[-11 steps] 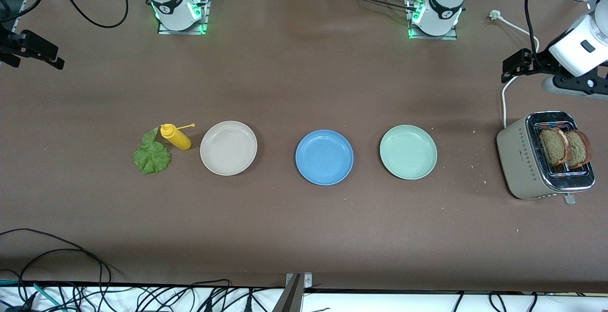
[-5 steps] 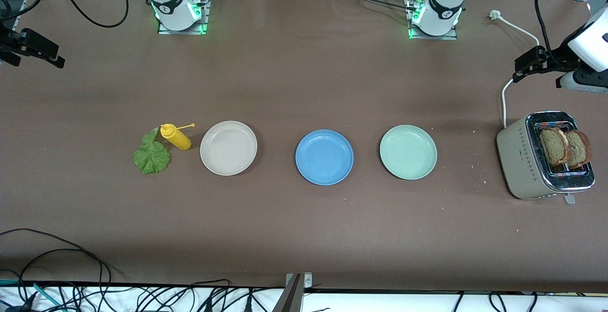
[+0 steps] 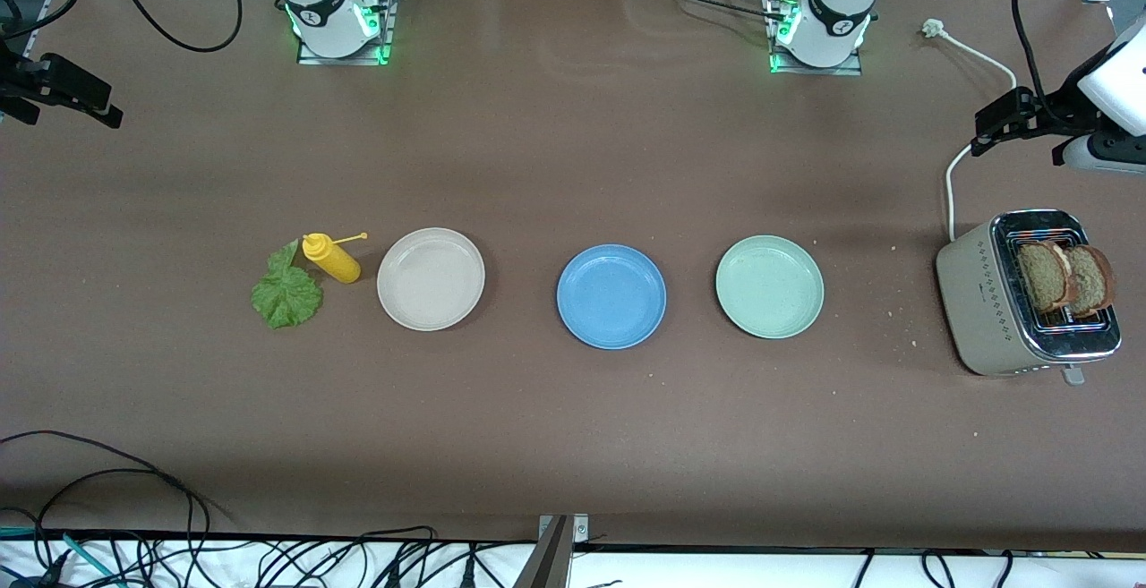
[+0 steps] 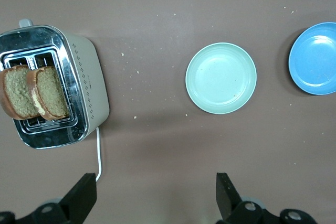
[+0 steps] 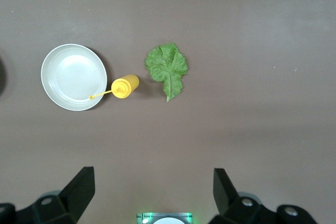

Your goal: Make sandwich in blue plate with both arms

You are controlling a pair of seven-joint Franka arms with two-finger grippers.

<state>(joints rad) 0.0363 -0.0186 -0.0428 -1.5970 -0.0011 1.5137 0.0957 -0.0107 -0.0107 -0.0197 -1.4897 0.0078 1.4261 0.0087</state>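
The blue plate (image 3: 611,295) (image 4: 315,59) sits bare mid-table between two other plates. Two brown bread slices (image 3: 1046,276) (image 3: 1090,280) (image 4: 18,92) (image 4: 51,92) stand upright in the toaster's slots (image 3: 1003,302) (image 4: 86,82) at the left arm's end. A crinkly green lettuce leaf (image 3: 286,291) (image 5: 167,69) lies flat on the table at the right arm's end. My left gripper (image 4: 156,184) hangs open and empty high over bare table beside the toaster. My right gripper (image 5: 153,177) hangs open and empty high over the table between its base and the lettuce.
A beige-white plate (image 3: 431,278) (image 5: 73,77) and a pale green plate (image 3: 769,286) (image 4: 221,78) flank the blue one. A yellow squeeze bottle (image 3: 331,258) (image 5: 125,86) lies between lettuce and beige plate. The toaster's white cord (image 3: 951,185) runs toward the bases. Crumbs dot the table near the toaster.
The left arm has drawn back toward its end of the table, showing less in the front view. The right arm and everything on the table stay as they were.
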